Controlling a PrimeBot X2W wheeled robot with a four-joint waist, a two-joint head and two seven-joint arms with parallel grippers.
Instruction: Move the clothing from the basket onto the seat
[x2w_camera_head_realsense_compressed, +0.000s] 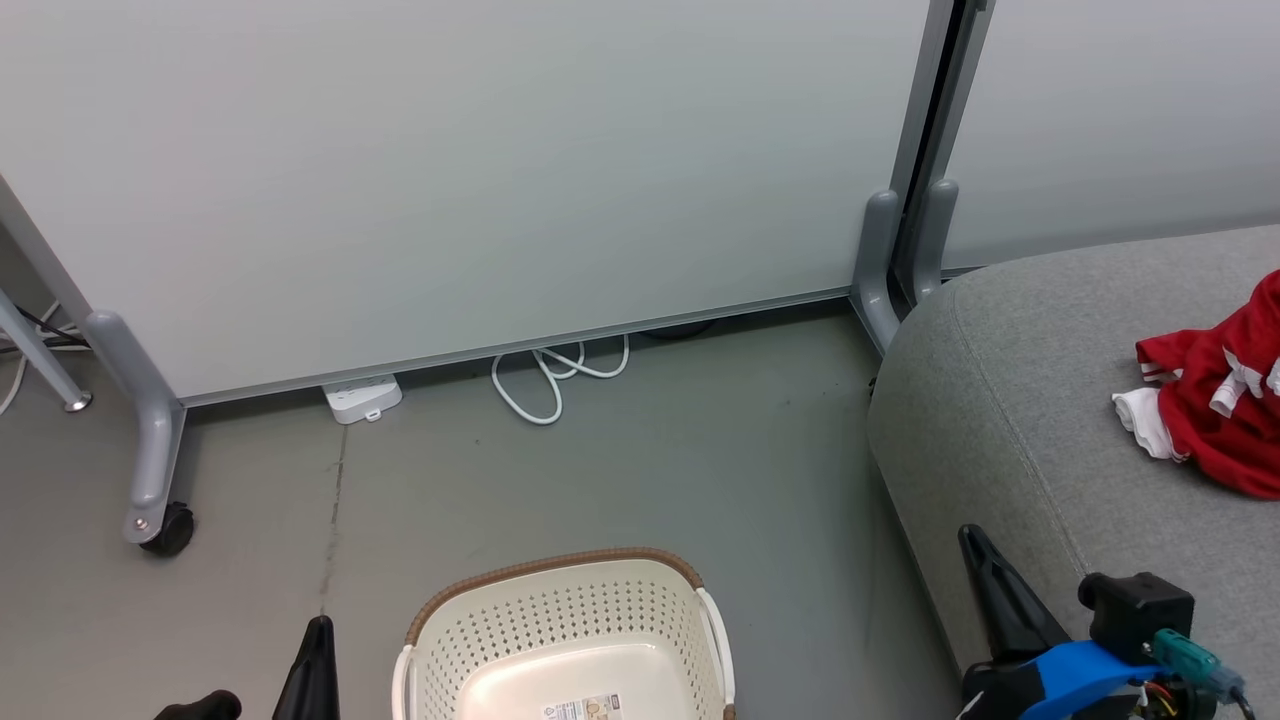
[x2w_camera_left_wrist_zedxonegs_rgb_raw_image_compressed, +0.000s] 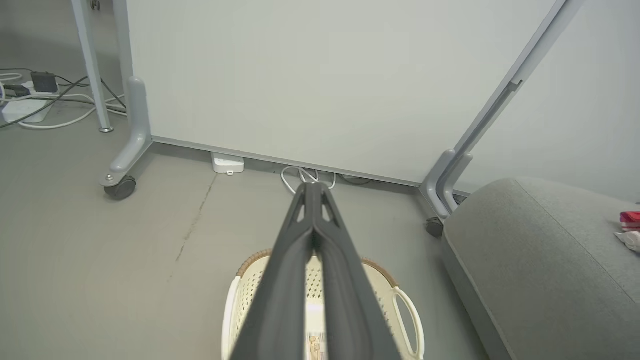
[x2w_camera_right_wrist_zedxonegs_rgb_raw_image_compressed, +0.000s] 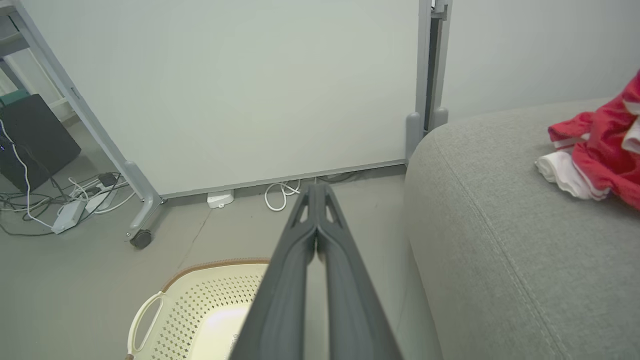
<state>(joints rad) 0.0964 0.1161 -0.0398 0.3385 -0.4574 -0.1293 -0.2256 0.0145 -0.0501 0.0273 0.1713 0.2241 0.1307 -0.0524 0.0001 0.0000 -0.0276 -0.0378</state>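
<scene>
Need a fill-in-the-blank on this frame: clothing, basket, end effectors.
The ____ clothing lies on the seat.
The basket stands on the ____, beside the seat.
The left end effector and right end effector are both ____.
Missing words: red; floor; shut.
</scene>
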